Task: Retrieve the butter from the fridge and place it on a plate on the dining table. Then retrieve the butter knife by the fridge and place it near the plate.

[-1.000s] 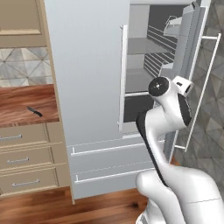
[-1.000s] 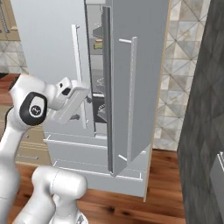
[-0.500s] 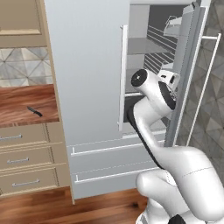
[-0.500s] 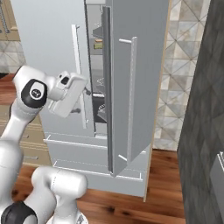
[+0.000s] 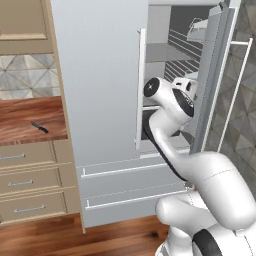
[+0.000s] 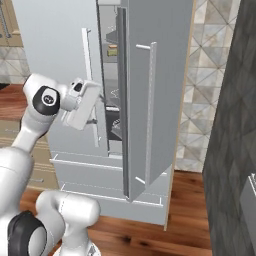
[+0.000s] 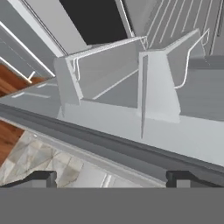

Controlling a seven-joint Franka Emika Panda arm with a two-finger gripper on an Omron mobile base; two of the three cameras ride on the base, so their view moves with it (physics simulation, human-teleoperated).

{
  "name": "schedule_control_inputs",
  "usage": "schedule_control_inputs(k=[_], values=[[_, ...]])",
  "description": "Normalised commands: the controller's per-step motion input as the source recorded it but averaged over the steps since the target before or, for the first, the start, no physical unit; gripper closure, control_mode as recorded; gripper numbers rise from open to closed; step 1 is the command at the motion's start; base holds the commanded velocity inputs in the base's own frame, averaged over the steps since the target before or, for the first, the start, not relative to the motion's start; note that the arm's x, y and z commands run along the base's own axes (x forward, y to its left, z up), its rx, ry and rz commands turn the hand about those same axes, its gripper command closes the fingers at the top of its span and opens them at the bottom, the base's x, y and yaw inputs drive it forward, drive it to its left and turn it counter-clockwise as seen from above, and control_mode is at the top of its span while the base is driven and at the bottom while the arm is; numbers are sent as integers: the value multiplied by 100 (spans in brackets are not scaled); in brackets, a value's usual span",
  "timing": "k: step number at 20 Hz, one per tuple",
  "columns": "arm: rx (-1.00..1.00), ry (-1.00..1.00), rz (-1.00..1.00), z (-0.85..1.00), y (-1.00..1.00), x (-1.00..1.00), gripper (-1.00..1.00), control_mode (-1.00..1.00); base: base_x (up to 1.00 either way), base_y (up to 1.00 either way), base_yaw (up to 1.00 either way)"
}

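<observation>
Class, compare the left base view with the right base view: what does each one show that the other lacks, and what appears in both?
Left base view alone: the small slim dark butter knife lying on the reddish wood counter, above beige drawers.

Right base view alone: a dark grey wall at the right, and a small yellowish item on an upper fridge shelf, too small to identify.

Both: the tall pale grey fridge with its right door swung open, and the white arm reaching toward that opening.

Fridge (image 5: 100, 75) right door (image 6: 155, 95) swung open, gap between it and closed left door free for my tool (image 7: 111, 177). Door bins (image 7: 109, 74) ahead of my wide-spread tips. Wire shelves (image 5: 175, 42) narrow inner room.
</observation>
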Motion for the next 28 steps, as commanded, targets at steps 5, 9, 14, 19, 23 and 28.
schedule_control_inputs(k=[5,9,14,19,23,28], values=[[0,0,0,-23,-41,0,-100,-100,0,0,0],[0,0,3,-13,-35,13,-100,-100,0,0,0],[0,0,0,-8,-36,3,-100,-100,0,0,0],[0,0,0,-6,-45,0,-100,-100,0,0,0],[0,0,0,-10,-50,0,-100,-100,0,0,0],[0,0,0,-22,-90,-1,-100,-100,0,0,0]])
